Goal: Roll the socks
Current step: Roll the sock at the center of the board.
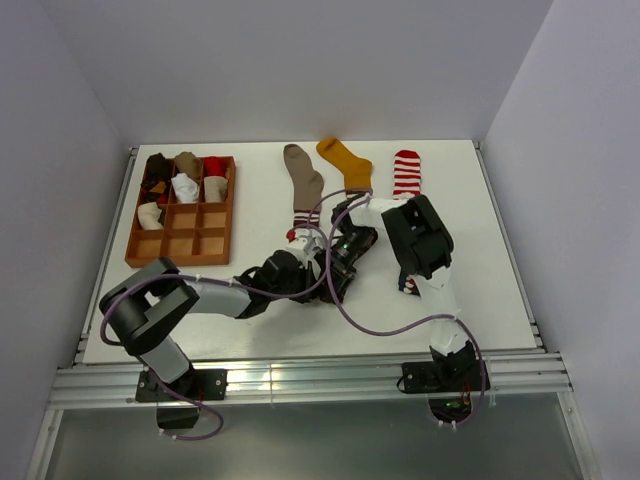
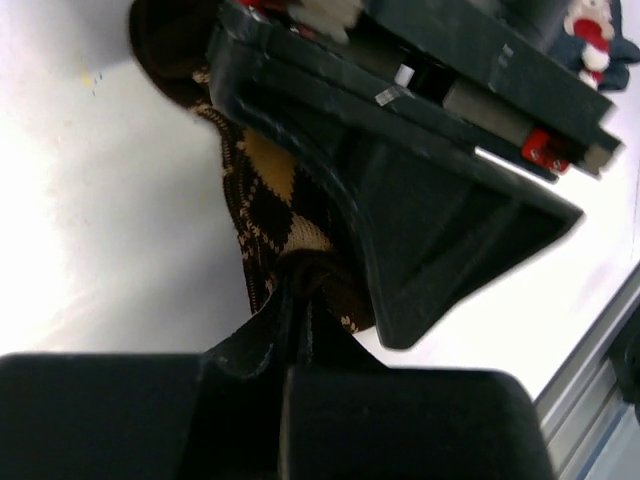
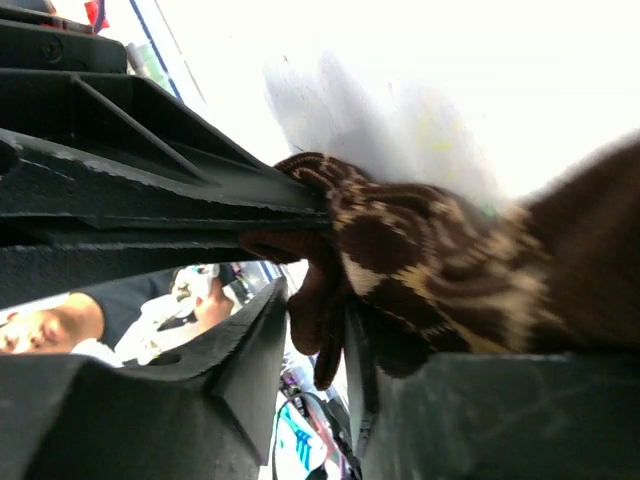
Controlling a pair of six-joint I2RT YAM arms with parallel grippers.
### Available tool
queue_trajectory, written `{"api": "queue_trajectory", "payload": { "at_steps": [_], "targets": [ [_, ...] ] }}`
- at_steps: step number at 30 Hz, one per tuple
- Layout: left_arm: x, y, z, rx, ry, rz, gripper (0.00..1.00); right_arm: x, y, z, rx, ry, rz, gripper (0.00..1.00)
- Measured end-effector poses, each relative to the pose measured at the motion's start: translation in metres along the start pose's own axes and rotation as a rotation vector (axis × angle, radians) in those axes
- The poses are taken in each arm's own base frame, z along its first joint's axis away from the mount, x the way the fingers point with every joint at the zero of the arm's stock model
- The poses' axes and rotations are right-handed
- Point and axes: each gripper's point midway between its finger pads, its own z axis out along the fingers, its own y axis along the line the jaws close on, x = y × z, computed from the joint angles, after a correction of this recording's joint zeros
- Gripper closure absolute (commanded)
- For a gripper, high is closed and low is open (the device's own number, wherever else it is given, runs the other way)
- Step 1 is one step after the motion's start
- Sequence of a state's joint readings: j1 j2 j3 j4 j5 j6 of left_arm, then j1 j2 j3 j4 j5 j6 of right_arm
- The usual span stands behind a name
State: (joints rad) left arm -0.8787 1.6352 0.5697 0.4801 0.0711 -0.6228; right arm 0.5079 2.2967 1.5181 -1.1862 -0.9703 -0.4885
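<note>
Near edge, overhead view: both arm bases are bolted below the counter (image 1: 480, 290). The two arms reach inward and meet just right of the tray (image 1: 178, 262), level with its near wall. Their dark bodies cover whatever lies beneath them.

The left wrist view shows what the overhead view hides. The left claw (image 2: 298, 292) is pinched tight on one edge of the argyle sock (image 2: 265, 195), with brown fabric bunched between its tips. The rest of that sock lies flat on the counter, running away from the claw. The right arm's black ribbed finger sits directly against it.

The right claw (image 1: 338, 268) sits at the same spot right of the tray. In the right wrist view the argyle sock is folded and pressed against black finger parts. That view does not show which parts belong to which arm. This claw is opening.

The navy sock (image 2: 600, 48) with its small figure shows in the left wrist view, beyond the right arm's body, and partly in the overhead view.

Far side, overhead view only, right of the tray in order:
- taupe sock (image 1: 300, 178)
- mustard sock (image 1: 346, 160)
- striped sock (image 1: 406, 172)

All three lie flat. Rolled socks (image 1: 185, 185) fill the tray's far compartments.
</note>
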Motion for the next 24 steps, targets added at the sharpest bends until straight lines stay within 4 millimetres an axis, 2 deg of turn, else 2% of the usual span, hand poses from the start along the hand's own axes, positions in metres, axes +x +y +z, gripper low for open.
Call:
{"api": "queue_trajectory", "payload": {
  "at_steps": [5,11,19,24],
  "targets": [
    [-0.005,0.001,0.005,-0.042,0.021,-0.03,1.0,-0.001,0.001,-0.007,0.056,-0.028,-0.031,0.5],
    [-0.008,0.005,0.005,-0.12,0.047,-0.072,1.0,-0.012,0.002,-0.028,0.216,-0.132,-0.16,0.47],
    [-0.001,0.017,-0.017,-0.272,0.106,-0.084,1.0,-0.028,-0.004,-0.093,0.395,-0.356,-0.221,0.47],
    [0.012,0.012,-0.032,-0.348,0.188,-0.059,1.0,-0.015,-0.025,-0.125,0.464,-0.467,-0.185,0.48]
  ]
}}
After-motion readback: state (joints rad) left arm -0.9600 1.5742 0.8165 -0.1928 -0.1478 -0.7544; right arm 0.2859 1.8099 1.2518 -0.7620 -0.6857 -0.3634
